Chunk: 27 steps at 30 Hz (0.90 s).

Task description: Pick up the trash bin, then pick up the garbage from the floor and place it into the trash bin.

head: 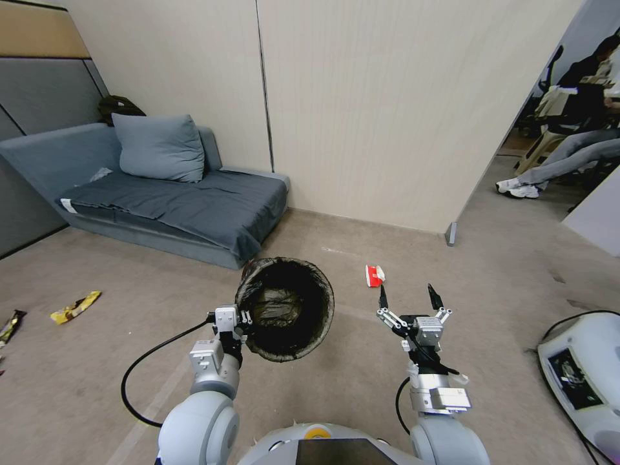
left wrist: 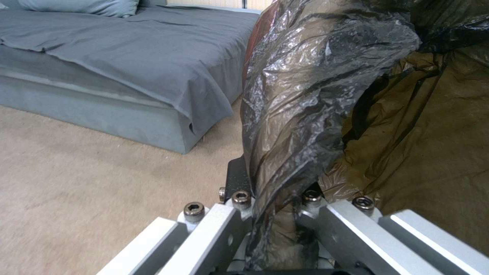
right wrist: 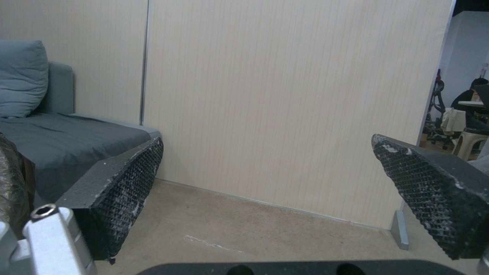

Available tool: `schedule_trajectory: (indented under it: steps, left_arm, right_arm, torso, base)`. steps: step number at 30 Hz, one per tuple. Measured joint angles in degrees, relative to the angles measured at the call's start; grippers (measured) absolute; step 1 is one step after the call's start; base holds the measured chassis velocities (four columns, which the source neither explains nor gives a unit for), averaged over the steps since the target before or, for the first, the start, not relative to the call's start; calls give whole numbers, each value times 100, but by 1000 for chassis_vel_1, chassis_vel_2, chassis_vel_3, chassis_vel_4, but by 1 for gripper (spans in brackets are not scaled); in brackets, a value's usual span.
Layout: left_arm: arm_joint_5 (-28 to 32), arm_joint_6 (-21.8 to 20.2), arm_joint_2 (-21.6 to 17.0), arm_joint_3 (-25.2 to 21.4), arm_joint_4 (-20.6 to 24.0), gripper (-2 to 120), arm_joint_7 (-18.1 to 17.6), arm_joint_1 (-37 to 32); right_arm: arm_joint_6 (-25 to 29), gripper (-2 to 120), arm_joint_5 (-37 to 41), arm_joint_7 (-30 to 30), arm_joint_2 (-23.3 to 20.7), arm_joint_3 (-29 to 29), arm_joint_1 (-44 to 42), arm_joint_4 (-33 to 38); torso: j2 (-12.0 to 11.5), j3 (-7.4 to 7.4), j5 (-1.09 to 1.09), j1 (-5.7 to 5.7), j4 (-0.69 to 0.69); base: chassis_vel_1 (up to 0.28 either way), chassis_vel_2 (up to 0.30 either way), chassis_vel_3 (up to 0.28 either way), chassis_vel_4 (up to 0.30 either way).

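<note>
The trash bin is held off the floor at about 11 o'clock from the robot's chest, its mouth tipped toward the head camera. It is gripped by the left gripper at the rim's 9 o'clock edge; in the left wrist view the left gripper is seen clenched on the bag-covered rim, with the black liner bunched between the jaws. The bin is judged light and fairly stiff, but the liner film is thin and slippery, so a hold through the plastic wall rather than on loose film is thought safer.

The right gripper is held at roughly 1 o'clock, spread wide and empty, with its ribbed pads well apart in the right wrist view.

A red-and-white wrapper lies on the floor just beyond the right gripper, at about 10 to 11 o'clock from it. It is judged flat, light and crushable, best pinched across its raised folded edge. A yellow snack packet lies far off at 9 o'clock, well apart from both arms, with a dark packet beyond it. A grey sofa stands behind the bin.
</note>
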<state>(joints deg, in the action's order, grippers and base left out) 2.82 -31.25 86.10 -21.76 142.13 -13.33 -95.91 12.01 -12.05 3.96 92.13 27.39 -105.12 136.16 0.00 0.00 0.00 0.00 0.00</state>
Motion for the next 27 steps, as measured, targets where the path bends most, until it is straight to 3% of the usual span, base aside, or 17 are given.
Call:
schedule_trajectory:
  steps: [27]
  left_arm:
    - [-18, 0, 35, 22, -20, 1, 13, 17]
  right_arm:
    - [-12, 100, 3, 5, 0, 11, 5, -4]
  torso:
    - [0, 0, 0, 0, 0]
  base:
    - [-72, 75, 75, -72]
